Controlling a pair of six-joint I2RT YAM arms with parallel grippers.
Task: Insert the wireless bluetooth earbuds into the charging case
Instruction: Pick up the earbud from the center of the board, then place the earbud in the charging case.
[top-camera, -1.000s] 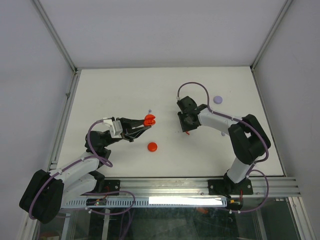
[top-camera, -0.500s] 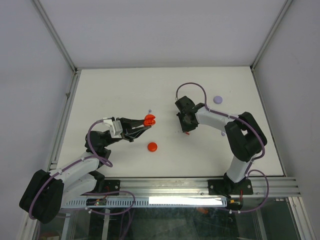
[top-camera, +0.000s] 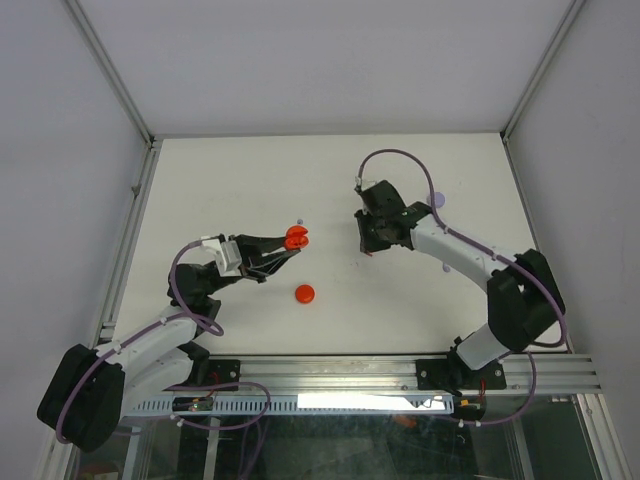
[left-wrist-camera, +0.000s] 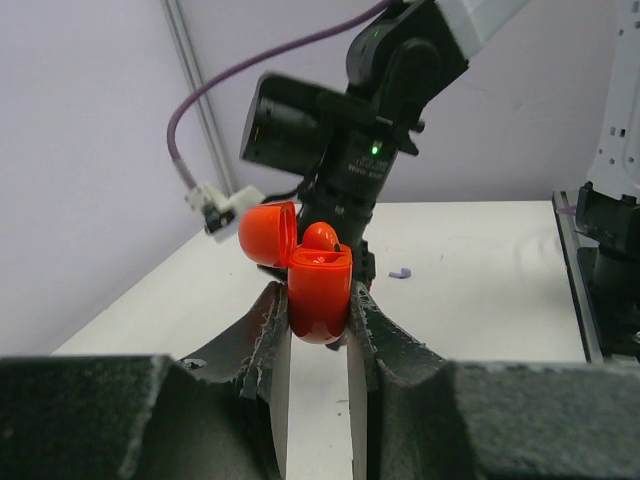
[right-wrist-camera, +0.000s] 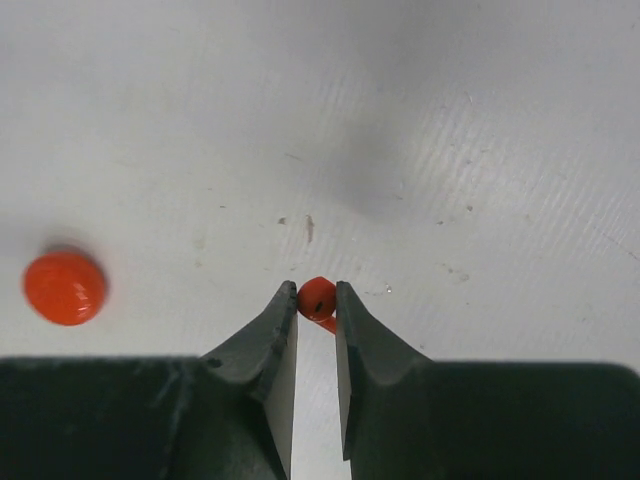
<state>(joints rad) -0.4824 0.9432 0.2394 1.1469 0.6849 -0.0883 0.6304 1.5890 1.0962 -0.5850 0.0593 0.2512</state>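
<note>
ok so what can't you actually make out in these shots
- wells of the charging case: the left wrist view is side-on and the case's own rim hides them; too small in the top view.
- red earbud: top view, almost all covered by the right gripper.
- its stem: right wrist view, partly hidden between the fingertips.
- lavender disc: top view, partly crossed by the right arm's cable.

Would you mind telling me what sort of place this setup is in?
Probably a robotics lab test cell: a left arm and a right arm bolted by an aluminium rail, a white table, and plain panels walling it in.
</note>
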